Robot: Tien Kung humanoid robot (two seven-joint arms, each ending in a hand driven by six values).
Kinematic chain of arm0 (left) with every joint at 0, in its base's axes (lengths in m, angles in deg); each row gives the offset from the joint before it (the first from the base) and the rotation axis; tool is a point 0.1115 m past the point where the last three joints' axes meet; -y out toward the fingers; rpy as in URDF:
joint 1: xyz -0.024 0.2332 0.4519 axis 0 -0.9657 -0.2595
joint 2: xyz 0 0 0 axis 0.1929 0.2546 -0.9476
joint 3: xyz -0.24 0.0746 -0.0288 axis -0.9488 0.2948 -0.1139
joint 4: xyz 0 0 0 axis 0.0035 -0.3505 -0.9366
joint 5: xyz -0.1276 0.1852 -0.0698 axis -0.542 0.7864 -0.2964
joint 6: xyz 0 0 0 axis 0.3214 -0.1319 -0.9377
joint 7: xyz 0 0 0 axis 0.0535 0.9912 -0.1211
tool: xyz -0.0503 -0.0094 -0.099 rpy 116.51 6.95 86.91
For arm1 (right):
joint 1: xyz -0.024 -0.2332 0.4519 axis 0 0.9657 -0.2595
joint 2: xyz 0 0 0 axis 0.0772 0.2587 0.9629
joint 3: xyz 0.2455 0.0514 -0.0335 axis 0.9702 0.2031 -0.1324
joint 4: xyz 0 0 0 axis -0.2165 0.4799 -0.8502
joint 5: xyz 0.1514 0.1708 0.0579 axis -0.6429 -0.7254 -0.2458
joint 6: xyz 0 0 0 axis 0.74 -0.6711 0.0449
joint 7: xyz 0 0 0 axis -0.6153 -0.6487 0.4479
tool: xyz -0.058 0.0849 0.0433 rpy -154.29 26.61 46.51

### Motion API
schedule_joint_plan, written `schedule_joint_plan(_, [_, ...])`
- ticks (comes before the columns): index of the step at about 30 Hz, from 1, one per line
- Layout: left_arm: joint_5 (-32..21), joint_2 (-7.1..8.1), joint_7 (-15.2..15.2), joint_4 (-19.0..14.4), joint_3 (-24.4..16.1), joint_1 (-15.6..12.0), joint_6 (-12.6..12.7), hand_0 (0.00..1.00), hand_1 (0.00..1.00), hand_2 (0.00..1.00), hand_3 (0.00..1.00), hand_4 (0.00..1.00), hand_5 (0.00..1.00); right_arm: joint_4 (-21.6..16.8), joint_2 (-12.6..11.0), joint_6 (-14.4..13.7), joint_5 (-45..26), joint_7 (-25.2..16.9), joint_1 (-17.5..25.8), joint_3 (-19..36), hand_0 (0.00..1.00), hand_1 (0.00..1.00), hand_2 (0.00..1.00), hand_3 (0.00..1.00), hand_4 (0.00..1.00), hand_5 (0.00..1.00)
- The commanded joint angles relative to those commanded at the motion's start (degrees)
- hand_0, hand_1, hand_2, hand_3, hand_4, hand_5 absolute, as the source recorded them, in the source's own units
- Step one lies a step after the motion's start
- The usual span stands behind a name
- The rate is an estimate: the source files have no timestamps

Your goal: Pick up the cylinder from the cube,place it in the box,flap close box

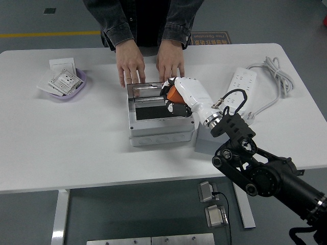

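A white tabletop fills the frame over a grey floor, with a person in a dark denim jacket standing at its far edge, top centre. The person's two hands rest flat on the tabletop just behind the grey box, touching or nearly touching the raised lid at the box's far side. The robot's right arm enters from the lower right corner and reaches up to frame centre, hiding most of the grey cube beside the box's right wall. The right hand hangs over the box's open mouth, its fingers closed around the orange cylinder, of which only a sliver shows between white shell and black fingers. The cylinder looks small, rigid and light, likely smooth plastic that could slip, so a wrap around its curved side, as here, seems the sound hold. At right lies a white power strip with coiled cable; at upper left, a lilac dish of paper packets. The left arm is out of view.
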State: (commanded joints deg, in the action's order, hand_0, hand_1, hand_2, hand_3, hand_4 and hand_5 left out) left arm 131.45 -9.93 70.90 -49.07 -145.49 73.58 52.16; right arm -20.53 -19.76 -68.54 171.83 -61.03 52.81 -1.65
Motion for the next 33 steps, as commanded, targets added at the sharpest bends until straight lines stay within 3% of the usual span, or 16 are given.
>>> schedule_joint_plan(15, [0.9, 0.0, 0.0, 0.0, -0.4, 0.4, -0.1, 0.648, 0.704, 0.678, 0.723, 0.794, 0.534, 7.1, 1.0, 0.2, -3.4, -3.5, -6.6, -8.7, 0.009, 0.133, 0.486, 0.403, 0.119, 0.002])
schedule_joint_plan(25, [1.4, 0.06, -0.1, 0.0, -0.4, 0.8, -0.2, 0.65, 0.707, 0.679, 0.724, 0.793, 0.534, 8.9, 0.1, 0.1, -6.1, -5.7, -10.7, -16.5, 0.015, 0.134, 0.48, 0.394, 0.134, 0.002])
schedule_joint_plan(33, [1.6, 0.14, -0.1, 0.0, -0.4, 1.0, -0.3, 0.651, 0.708, 0.679, 0.724, 0.793, 0.533, 11.0, 0.0, 0.2, -7.3, -7.0, -13.5, -19.4, 0.044, 0.158, 0.486, 0.398, 0.156, 0.002])
